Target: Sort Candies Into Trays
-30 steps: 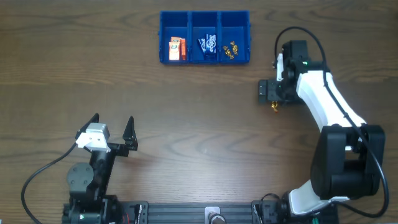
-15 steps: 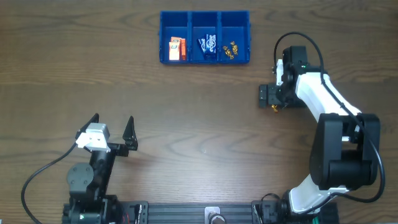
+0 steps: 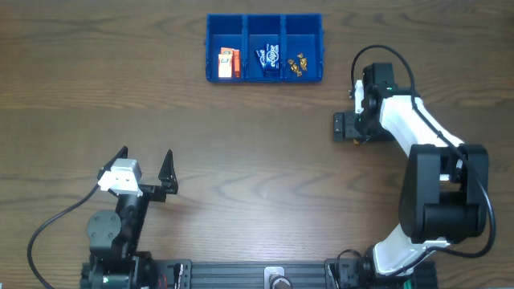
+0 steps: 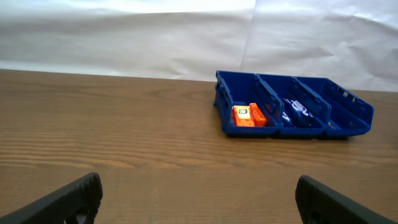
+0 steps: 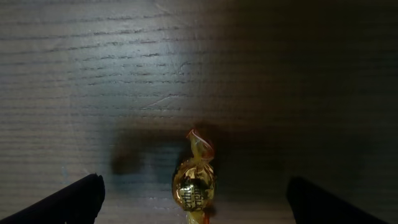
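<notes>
Right arm has folded in slightly over the last second. Its wrist slid down the top view and the right gripper (image 5: 194,191) shifted a touch with it. Left arm hasn't moved, and the tray contents are the same as before.

Right gripper jaws are wide. We see one gold-wrapped candy (image 5: 194,179) lying on the wooden table (image 3: 241,160) between the two fingers (image 5: 74,198), roughly centred and touching neither. One twisted wrapper end points away from the wrist.

Left gripper (image 3: 145,160) is also spread wide and holds nothing. It sits at the near-left of the table, well apart from everything else.

From the top view, the blue tray (image 3: 210,48) sits at the far edge of the table, well apart from the loose candy. The right gripper is nearer to us and to the right of the tray's right end. The tray has three compartments:
- **Left:** orange candies (image 3: 230,63).
- **Middle:** blue-wrapped candies (image 3: 267,58).
- **Right:** gold candies (image 3: 300,64).

From the left wrist view we can confirm the orange and blue-wrapped ones. The tray's right compartment is too shallow an angle to see into.
</notes>
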